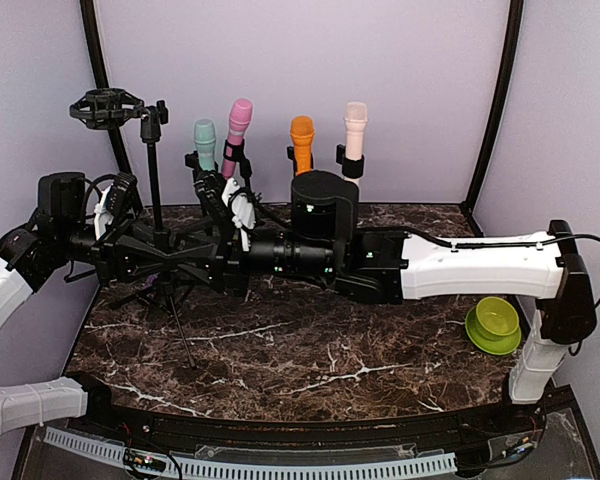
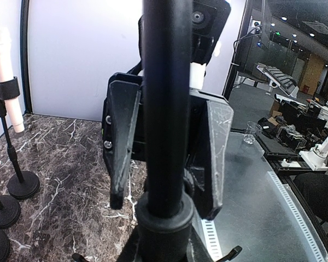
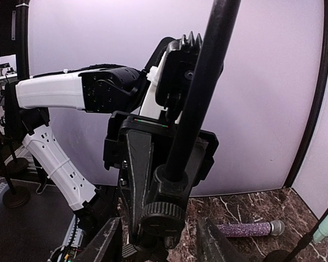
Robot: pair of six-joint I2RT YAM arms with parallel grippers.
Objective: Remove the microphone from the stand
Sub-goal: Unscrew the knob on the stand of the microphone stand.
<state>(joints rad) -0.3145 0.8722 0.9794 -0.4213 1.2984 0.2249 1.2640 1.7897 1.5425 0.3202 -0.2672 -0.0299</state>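
Tripod stand (image 1: 156,195) sits near the bench's (image 1: 310,370) left edge, with a black ring mount (image 1: 105,108) on top. The purple glitter mic (image 3: 246,228) is off the stand and lies flat on the bench by the stand's foot. In the top view the arms cover most of it and only a purple sliver shows.

The left claw (image 3: 164,180) is pinching the stand's pole, its fingers pressed tight on both sides. The left arm comes in from the left edge.

The right arm reaches across the bench from the right edge. The right claw (image 3: 163,243) meets the same pole from the other side, facing the left claw. Its fingers (image 3: 106,243) are spread, one on each side of the pole's collar (image 3: 164,213), with a small gap on both sides. It holds nothing.

Along the back edge, four mics stand upright in small stands: teal (image 1: 205,143), pink (image 1: 240,120), orange (image 1: 301,135), cream (image 1: 355,125). A green bowl (image 1: 495,322) sits near the right edge, well apart from both claws.
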